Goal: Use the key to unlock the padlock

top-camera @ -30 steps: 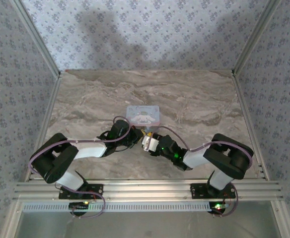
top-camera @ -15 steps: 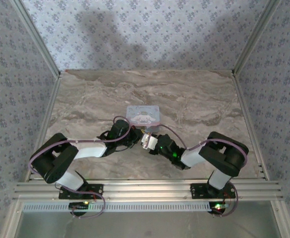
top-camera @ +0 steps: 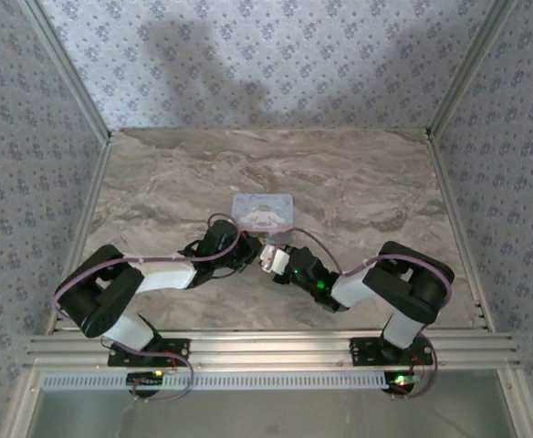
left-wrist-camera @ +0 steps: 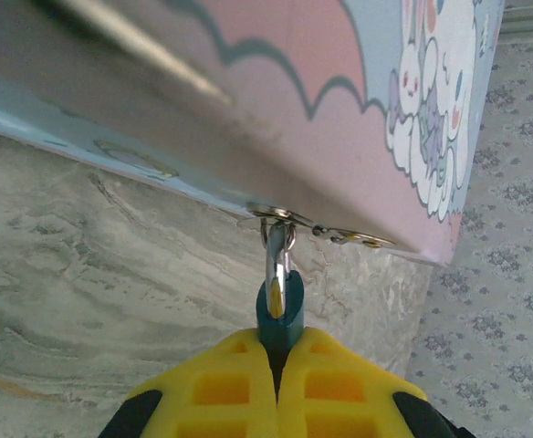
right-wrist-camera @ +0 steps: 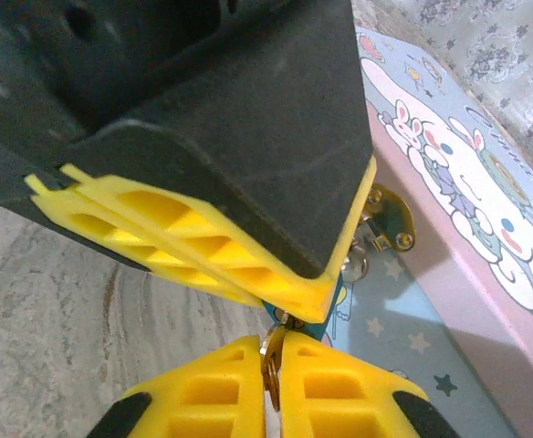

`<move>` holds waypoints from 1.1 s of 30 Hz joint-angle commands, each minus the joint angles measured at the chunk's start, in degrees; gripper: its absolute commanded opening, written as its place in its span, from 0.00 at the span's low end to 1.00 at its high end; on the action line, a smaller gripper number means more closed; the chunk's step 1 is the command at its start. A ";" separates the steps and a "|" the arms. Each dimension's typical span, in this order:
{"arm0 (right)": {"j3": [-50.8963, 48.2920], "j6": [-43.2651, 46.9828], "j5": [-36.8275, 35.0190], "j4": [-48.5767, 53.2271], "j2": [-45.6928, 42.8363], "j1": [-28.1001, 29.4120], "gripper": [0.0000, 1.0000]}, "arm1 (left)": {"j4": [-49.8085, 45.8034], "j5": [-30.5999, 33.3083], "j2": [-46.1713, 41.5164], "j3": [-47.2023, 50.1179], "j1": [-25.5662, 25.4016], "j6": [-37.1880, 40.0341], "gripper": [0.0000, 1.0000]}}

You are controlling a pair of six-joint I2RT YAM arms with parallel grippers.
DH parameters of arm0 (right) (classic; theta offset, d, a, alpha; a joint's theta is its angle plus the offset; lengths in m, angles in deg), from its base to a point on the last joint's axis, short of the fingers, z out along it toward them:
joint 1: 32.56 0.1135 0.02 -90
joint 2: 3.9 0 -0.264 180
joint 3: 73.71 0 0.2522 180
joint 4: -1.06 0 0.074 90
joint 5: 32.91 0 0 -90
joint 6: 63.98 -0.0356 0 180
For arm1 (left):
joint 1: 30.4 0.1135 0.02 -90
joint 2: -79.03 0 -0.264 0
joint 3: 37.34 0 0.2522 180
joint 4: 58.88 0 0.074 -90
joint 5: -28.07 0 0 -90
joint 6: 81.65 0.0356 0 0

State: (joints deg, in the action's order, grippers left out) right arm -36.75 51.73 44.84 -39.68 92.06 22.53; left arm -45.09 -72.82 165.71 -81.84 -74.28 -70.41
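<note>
Teal padlock (left-wrist-camera: 280,318) hangs by its shackle (left-wrist-camera: 276,255) from the hasp (left-wrist-camera: 339,235) on the cartoon tin (left-wrist-camera: 358,100), at tin's near side, mid table (top-camera: 157,182). The left gripper (left-wrist-camera: 278,358) is fully closed on padlock body. The key (right-wrist-camera: 272,358) sits just under padlock, pinched tight btwn fingers of the right gripper (right-wrist-camera: 274,372). Can't tell if key is in the keyhole. Grippers meet tip to tip.
</note>
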 commanded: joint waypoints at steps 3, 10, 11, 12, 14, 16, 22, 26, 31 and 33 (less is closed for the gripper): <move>2.01 -5.16 -1.24 -1.53 0.49 -0.69 0.05 | 1.37 -1.56 0.07 -2.31 -0.55 -0.34 0.02; 2.29 -13.72 -0.51 0.58 -0.96 -2.24 0.01 | 1.40 -1.45 0.36 -2.62 -0.75 -0.34 0.02; 2.18 -15.22 0.02 0.85 -1.29 -2.52 0.01 | 1.37 -1.50 0.44 -2.66 -0.74 -0.34 0.02; 2.24 -16.99 0.41 1.41 -1.46 -2.85 0.00 | 1.39 -1.50 0.56 -2.66 -0.78 -0.34 0.02; 2.66 -19.64 0.89 2.97 -1.97 -3.31 0.00 | 1.37 -1.37 0.66 -2.66 -0.78 -0.21 0.05; 2.96 -23.23 0.96 4.78 -2.50 -3.79 0.00 | 0.91 -1.03 0.64 -2.66 -0.79 -0.01 0.10; 3.08 -36.12 3.60 11.06 -4.10 -5.81 0.00 | -2.99 0.22 -0.66 -3.26 -0.43 2.31 0.29; 2.13 -41.94 6.24 11.62 -4.09 -6.66 0.00 | -6.82 1.23 -3.21 -3.27 0.28 4.40 0.36; 1.68 -49.30 11.33 12.42 -5.10 -8.82 0.00 | -12.26 2.69 -8.25 -2.07 2.44 6.71 0.45; 1.03 -53.71 14.20 10.89 -4.17 -9.93 0.00 | -14.65 2.95 -10.70 -1.63 3.85 7.84 0.48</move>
State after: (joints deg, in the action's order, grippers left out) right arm -34.89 7.56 54.06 -29.65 88.04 14.11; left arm -54.25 -71.38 159.02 -84.18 -72.29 -65.47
